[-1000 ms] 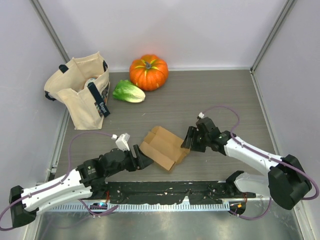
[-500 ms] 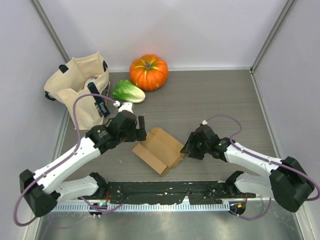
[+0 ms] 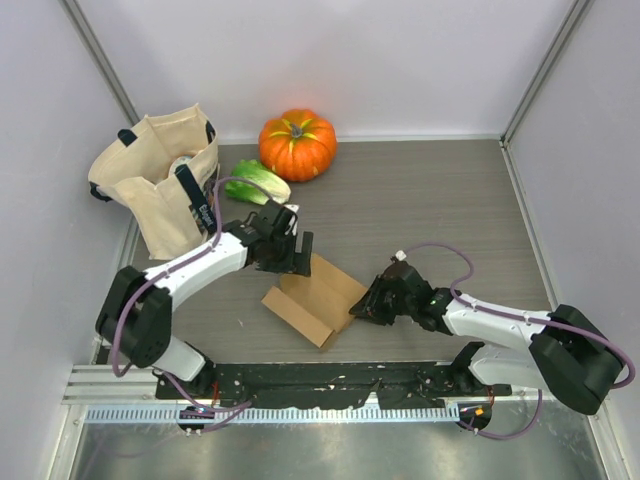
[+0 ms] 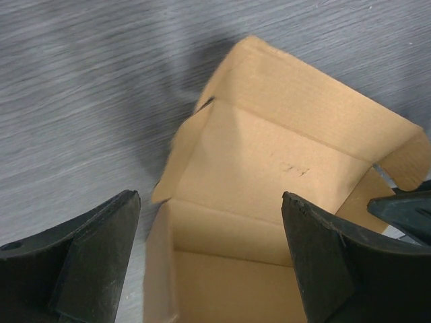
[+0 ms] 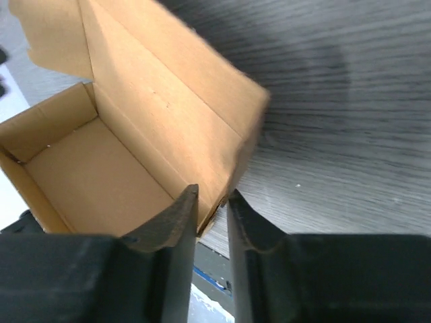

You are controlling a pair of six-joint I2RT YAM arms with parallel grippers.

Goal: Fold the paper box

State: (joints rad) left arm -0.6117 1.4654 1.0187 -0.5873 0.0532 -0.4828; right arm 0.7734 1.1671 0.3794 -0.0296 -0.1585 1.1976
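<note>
The left gripper [image 3: 296, 250] has swung over the far edge of the paper box [image 3: 318, 298] on the table [image 3: 440, 200], jaws spread wide. Only the right wrist view shows the right gripper [image 5: 212, 202] closing on its wall.

Top view: left end effector [image 3: 296, 252] covers the paper box [image 3: 315, 300]'s far corner. Right end effector [image 3: 361, 311] covers the right corner, so the contact there can't be seen. Contents of the tote bag [image 3: 150, 190] are too small to identify. Lettuce [image 3: 268, 182] is partly behind the left arm's cable.
Left wrist: box is cut off by the bottom edge, left flap blurred, and the right end effector is just a sliver at the right edge.
Right wrist: box runs off top and left, outer fold blurred, and the wall's lower end is hidden between the fingers [image 5: 172, 242].
</note>
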